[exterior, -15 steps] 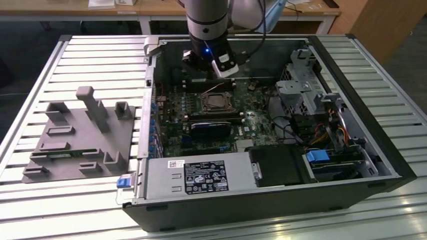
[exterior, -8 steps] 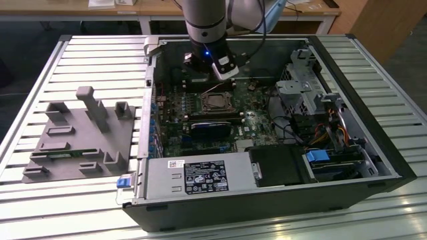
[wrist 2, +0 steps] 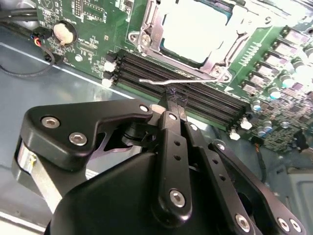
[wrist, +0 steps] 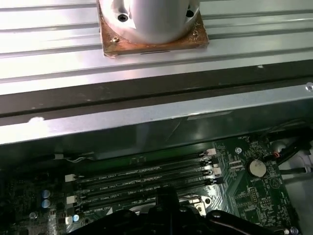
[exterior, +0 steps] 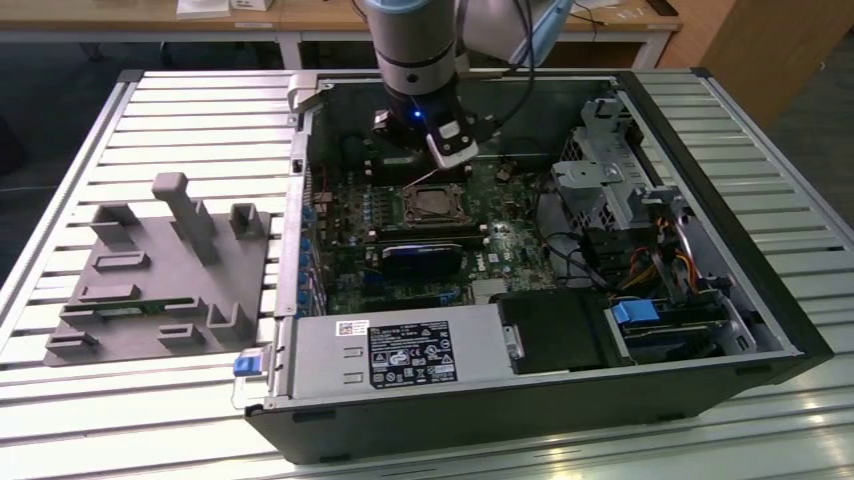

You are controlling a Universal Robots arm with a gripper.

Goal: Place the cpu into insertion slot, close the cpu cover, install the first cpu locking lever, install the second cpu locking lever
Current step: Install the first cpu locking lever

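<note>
Exterior view, stock as you find it, largest first. One slatted metal table (exterior: pixel 174 100), pale grey, carrying everything; behind it, wooden desks (exterior: pixel 320 15) along the room's far side. One black computer case (exterior: pixel 534 425), lying on its side with the panel off, toward the exterior view's right. One grey moulded fixture (exterior: pixel 134 290) with upright pegs, on the slats at the exterior view's left, just beside the case. One arm (exterior: pixel 416 50), reaching down into the case from above. One grey power-supply box (exterior: pixel 394 355) at the case's near edge. One dark green circuit board (exterior: pixel 521 240). Four long black memory slots (wrist: pixel 146 182), counted in the first wrist view, side by side. One insertion slot (exterior: pixel 430 205), mid-board, with your gripper (exterior: pixel 451 150) hanging close by it. One cpu cover (wrist 2: pixel 208 63), lying flat over the socket in the second wrist view; one cpu (wrist 2: pixel 195 29) seated beneath it, pale metal top showing through the cover's window. One thin wire locking lever (wrist 2: pixel 151 81), running between socket and memory slots. In that view the gripper (wrist 2: pixel 173 98) has its fingers drawn together to a single tip that meets this lever; the wire is not pinched. One round coin cell (wrist 2: pixel 65 32) on the board.
</note>
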